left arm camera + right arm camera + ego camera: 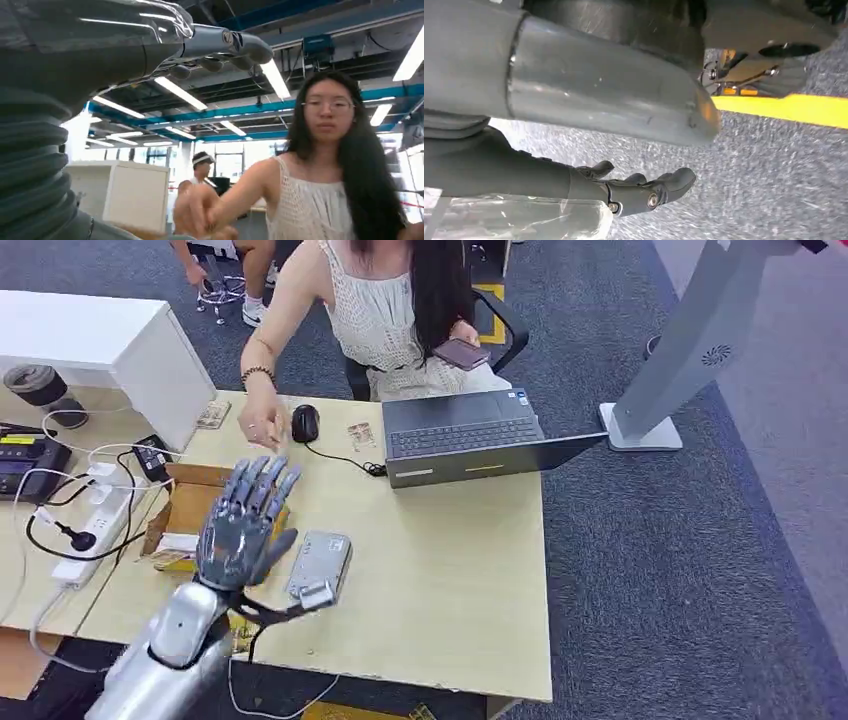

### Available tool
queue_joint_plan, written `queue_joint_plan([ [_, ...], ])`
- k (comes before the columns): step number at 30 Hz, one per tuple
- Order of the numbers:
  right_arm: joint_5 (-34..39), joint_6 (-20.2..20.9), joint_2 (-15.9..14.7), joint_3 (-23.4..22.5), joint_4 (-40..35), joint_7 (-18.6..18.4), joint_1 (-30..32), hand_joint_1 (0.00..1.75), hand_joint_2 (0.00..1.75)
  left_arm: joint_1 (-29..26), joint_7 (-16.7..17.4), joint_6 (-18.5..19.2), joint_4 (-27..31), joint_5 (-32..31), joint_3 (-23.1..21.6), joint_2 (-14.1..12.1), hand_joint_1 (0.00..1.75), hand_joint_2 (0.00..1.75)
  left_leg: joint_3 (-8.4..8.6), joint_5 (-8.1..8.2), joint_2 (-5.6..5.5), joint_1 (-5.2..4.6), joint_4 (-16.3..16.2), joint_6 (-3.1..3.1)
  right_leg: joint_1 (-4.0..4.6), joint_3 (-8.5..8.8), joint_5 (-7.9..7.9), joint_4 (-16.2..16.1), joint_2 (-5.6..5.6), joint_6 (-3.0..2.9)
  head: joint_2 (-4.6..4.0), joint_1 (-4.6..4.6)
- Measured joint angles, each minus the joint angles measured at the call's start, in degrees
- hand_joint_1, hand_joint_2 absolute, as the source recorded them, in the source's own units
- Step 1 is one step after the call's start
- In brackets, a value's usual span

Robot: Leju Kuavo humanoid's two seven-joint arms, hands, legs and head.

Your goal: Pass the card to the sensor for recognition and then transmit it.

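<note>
— Where's the sensor [318,566]?
— Flat on the tabletop [440,560], a silver-grey box just right of the raised left hand [240,530].
— And the card?
— Can't make it out; that hand's fingers [262,483] are spread, holding nothing.

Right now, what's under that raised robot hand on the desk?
Under the left hand sits an open cardboard box with a white item at its near end. The hand covers part of the box, so anything else inside is hidden. A grey sensor lies beside it.
</note>
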State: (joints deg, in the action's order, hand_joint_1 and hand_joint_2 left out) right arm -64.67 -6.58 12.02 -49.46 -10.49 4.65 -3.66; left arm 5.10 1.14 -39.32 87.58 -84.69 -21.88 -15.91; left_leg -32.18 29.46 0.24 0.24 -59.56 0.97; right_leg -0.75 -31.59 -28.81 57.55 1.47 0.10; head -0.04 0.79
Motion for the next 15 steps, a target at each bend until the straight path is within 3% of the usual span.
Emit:
queue_joint_plan([
  [2,0.57,-0.37,0.0,-0.85,0.0,0.37,0.09,0.0,0.0,-7.34,-0.09,-0.28,5.93,-0.73,1.25,-0.93,0.0,1.75,-0.03,0.05,-0.19,0.01,0.0,0.0,0.0,0.02,-0.14,-0.01,-0.19,-0.01,0.0,0.0],
  [6,0.92,-0.7,0.0,-1.75,0.0,1.05,0.05,0.0,0.0,-16.09,-0.24,-0.57,13.4,-0.44,4.16,-1.9,0.0,1.75,-0.03,0.06,-0.32,0.01,0.01,-0.02,0.0,0.08,-0.19,-0.01,-0.35,-0.04,0.0,0.0],
  [10,0.98,-0.83,0.0,-2.43,0.0,1.14,0.05,0.0,0.0,-21.47,-0.39,-0.57,17.14,0.48,7.53,-1.94,0.0,1.75,-0.01,0.06,-0.34,0.02,0.01,-0.02,0.01,0.11,-0.18,0.0,-0.37,-0.04,0.0,0.02],
  [15,0.98,-0.13,-0.07,-2.95,-0.02,1.18,0.06,0.0,0.0,-25.58,-3.95,-0.57,18.53,2.86,12.39,-1.09,0.0,1.75,0.04,0.05,-0.34,0.04,0.02,-0.02,0.01,0.17,-0.18,0.01,-0.38,-0.04,0.0,0.0],
])
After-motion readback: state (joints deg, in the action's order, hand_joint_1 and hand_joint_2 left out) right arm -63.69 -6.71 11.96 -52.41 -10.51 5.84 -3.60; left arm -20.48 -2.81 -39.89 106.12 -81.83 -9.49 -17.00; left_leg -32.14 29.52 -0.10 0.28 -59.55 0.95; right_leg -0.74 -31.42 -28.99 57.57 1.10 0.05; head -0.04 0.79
